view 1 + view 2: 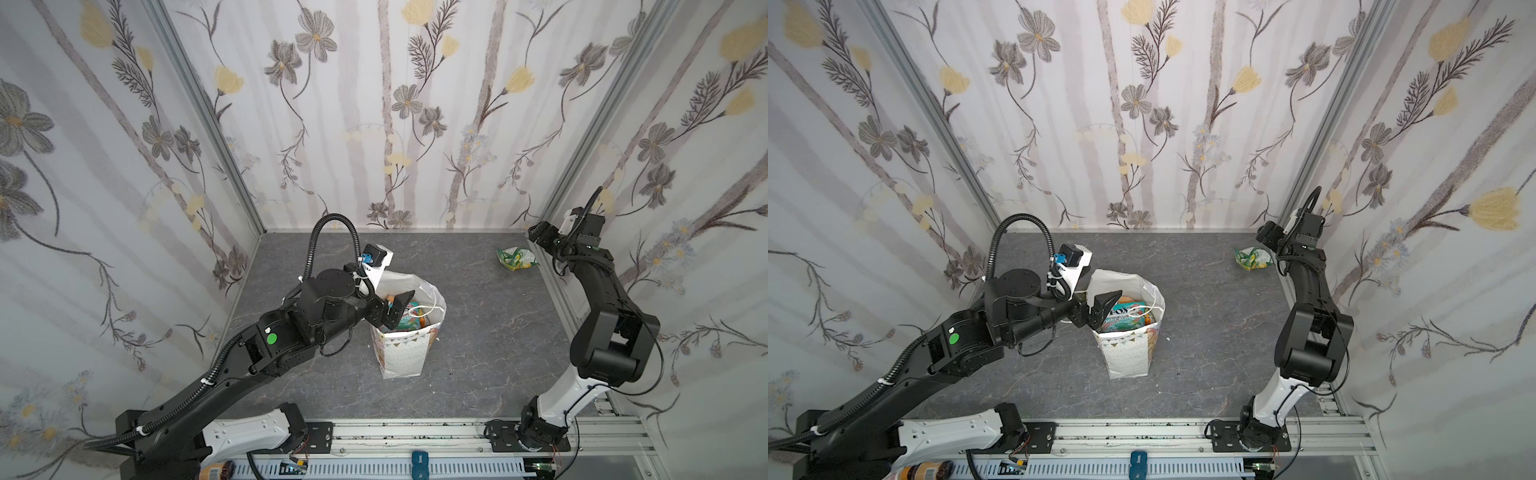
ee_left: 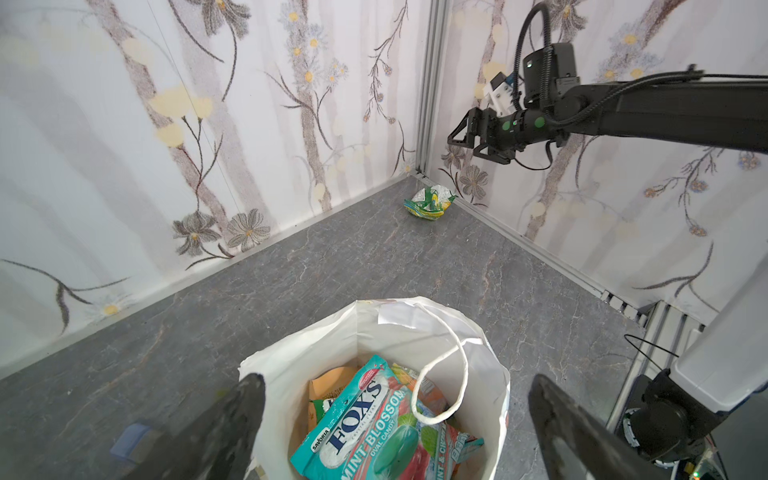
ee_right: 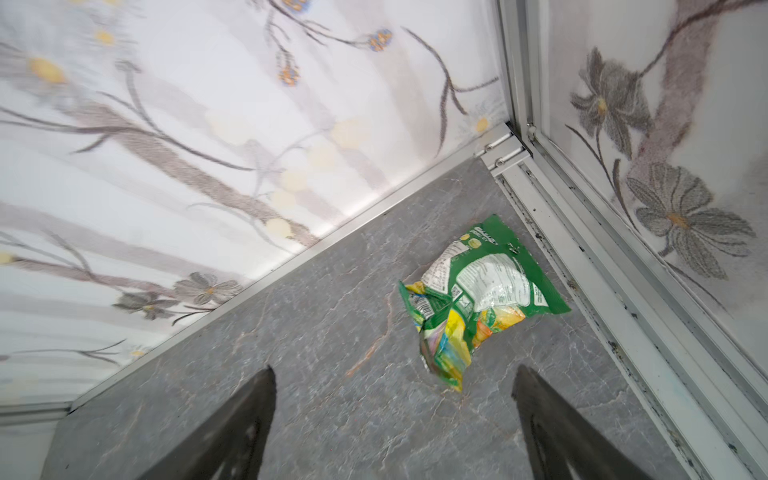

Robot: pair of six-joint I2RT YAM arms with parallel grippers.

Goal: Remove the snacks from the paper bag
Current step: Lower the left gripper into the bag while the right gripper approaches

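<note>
place: robot lab cell | alu frame (image 1: 210, 120), wallpapered panels (image 1: 353, 166), arm rail (image 1: 415, 432)

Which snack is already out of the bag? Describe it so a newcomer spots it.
Look to the far right corner of the grey table. A crumpled green packet lies there alone. Unlike the other snacks, inside the paper bag, it rests on the bare table.
</note>
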